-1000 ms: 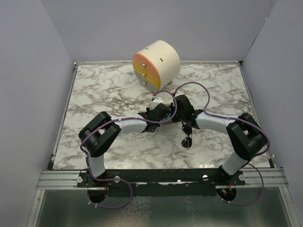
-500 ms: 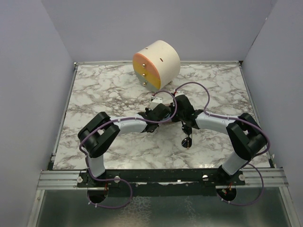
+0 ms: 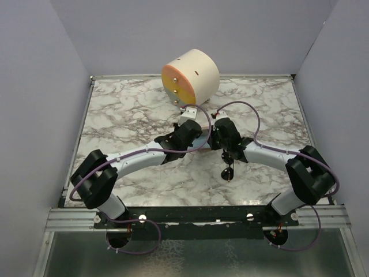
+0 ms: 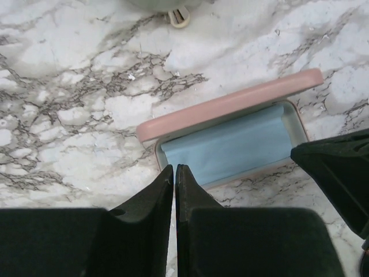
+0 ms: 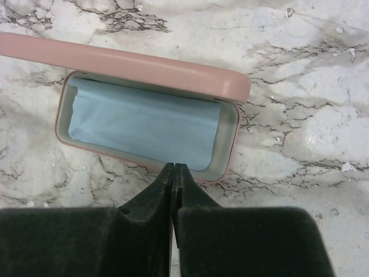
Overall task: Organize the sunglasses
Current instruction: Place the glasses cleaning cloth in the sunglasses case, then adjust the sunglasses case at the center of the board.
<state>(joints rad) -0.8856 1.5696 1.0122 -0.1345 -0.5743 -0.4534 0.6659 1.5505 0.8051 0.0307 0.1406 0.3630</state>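
The sunglasses (image 3: pixel 228 172), small with round black lenses, lie on the marble in front of my right arm, in no gripper. The pink case (image 4: pixel 230 104) lies open with the light blue cloth (image 4: pixel 230 147) inside. My left gripper (image 4: pixel 174 168) is shut and empty, its tips at the case's near left corner. My right gripper (image 5: pixel 174 167) is shut and empty, its tips at the near rim of the case (image 5: pixel 127 63), over the cloth (image 5: pixel 144 122). In the top view both grippers, left (image 3: pixel 193 131) and right (image 3: pixel 219 135), meet over the case and mostly hide it.
A cream cylinder with an orange face and brass knobs (image 3: pixel 190 78) stands at the back of the marble table (image 3: pixel 127 109), just beyond the grippers. Grey walls close in the left, right and back. A metal rail (image 3: pixel 196 214) runs along the near edge.
The left arm has stretched out, its elbow dropping toward the near left, and its gripper has shifted slightly toward the back. The right gripper has risen slightly. The sunglasses have not moved.
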